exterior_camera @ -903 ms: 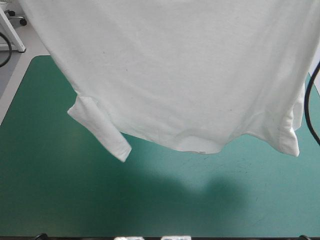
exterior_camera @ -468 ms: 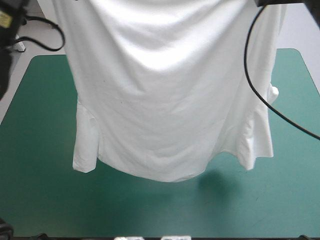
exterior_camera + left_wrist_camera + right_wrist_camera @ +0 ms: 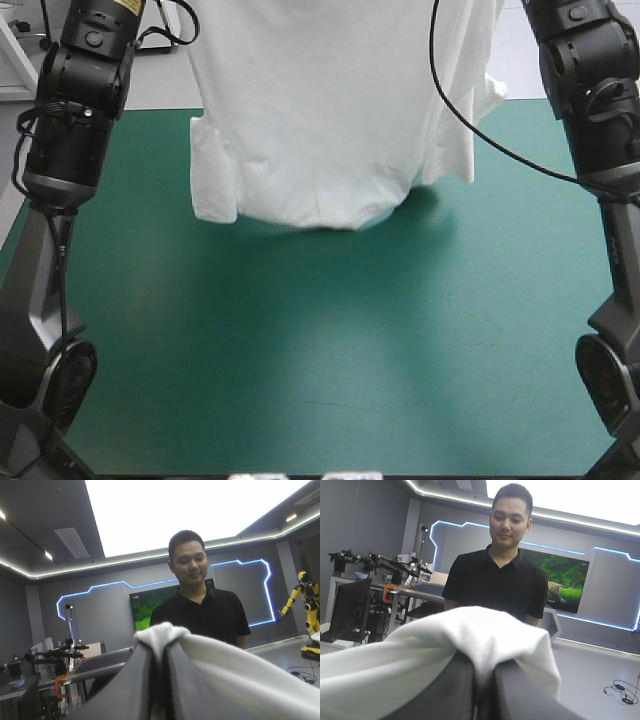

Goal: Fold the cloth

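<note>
Since the earlier frames the T-shirt (image 3: 320,110) has swung away toward the table's far edge. It filled most of the high view before; now it takes only the far middle, and both arms show at the sides. The cloth also hangs narrower than earlier, with the sleeves closer in.

Left gripper (image 3: 160,647): black fingers all but together, a fold of white cloth pinched between them and bulging over the tips. Right gripper (image 3: 482,667): same, fingers clamped on a bunched edge, cloth draped over and beside them. Both are raised well above the teal-green cover (image 3: 320,350).

The T-shirt hangs as a sheet below the two pairs of fingers, stretched between them, a sleeve at each lower side. Its lowest edge is near the cover at the far part of the table; touching or just clear, cannot tell.

Progress, as judged: picked up and opened out in the air, nothing more. No fold made yet. Left to do: lay it flat on the cover, then the folds themselves. Early stage, most of the task ahead
</note>
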You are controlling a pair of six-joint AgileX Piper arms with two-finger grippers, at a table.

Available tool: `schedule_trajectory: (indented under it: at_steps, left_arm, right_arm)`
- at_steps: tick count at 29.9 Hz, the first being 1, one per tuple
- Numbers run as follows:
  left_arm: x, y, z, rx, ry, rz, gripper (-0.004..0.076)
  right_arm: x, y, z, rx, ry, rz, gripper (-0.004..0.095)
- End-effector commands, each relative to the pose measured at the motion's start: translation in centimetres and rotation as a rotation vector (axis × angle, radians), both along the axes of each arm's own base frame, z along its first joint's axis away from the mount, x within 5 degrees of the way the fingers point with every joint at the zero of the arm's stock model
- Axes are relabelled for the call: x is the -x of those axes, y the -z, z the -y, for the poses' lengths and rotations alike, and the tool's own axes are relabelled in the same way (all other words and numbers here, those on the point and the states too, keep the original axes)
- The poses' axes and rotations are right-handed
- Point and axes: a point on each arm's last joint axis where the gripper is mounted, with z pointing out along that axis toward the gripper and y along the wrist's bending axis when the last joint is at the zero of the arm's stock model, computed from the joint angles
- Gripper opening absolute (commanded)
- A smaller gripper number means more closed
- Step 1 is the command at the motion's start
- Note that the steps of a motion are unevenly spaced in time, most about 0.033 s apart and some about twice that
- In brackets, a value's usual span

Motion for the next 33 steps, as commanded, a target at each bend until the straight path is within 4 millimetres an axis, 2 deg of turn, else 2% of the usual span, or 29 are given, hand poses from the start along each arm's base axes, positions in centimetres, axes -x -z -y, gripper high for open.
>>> schedule_trajectory:
  at_steps: [1,4,7,9,13,14,19,22,26,30,33]
  left_arm:
    - [3.3,-3.4,-0.7,0.027,0.039,0.184,-0.0009]
    - [2.4,-2.9,-0.7,0.029,0.022,0.145,-0.0009]
    - [-0.3,-0.5,-0.6,0.025,-0.042,-0.032,-0.0009]
    - [-2.4,1.7,-0.3,0.022,-0.062,-0.139,-0.0009]
    - [-5.2,6.2,-0.1,0.002,-0.076,-0.313,-0.0009]
    - [-6.0,8.0,-0.1,-0.012,-0.095,-0.388,-0.0009]
    - [-7.4,14.8,-0.4,-0.037,-0.18,-0.739,-0.0009]
    - [-6.7,17.8,-0.5,-0.054,-0.18,-0.884,-0.0009]
    - [-4.3,21.5,-0.8,-0.141,-0.156,-1.06,-0.0009]
    - [-1.3,24.6,-1.1,-0.183,-0.109,-1.211,-0.0009]
    - [1.1,26.8,-1.3,-0.203,-0.062,-1.334,-0.0009]
  right_arm:
    - [3.7,-3.9,1.0,-0.023,-0.016,0.212,-0.0017]
    - [3.0,-3.2,0.9,-0.052,-0.026,0.142,-0.0017]
    - [0.6,-0.9,1.3,-0.09,-0.008,-0.039,-0.0017]
    - [-1.7,1.4,1.8,-0.115,0.008,-0.169,-0.0017]
    - [-5.2,6.2,2.6,-0.114,0.051,-0.419,-0.0017]
    - [-6.1,7.8,2.8,-0.115,0.057,-0.498,-0.0017]
    - [-8.3,14.0,3.0,-0.098,0.012,-0.748,-0.0017]
    - [-8.6,17.9,2.7,-0.079,0.0,-0.902,-0.0017]
    - [-7.7,23.0,2.6,-0.043,0.001,-1.111,-0.0017]
    - [-5.3,26.7,2.6,-0.022,-0.011,-1.251,-0.0017]
    - [-2.7,28.5,2.9,-0.017,-0.02,-1.324,-0.0017]
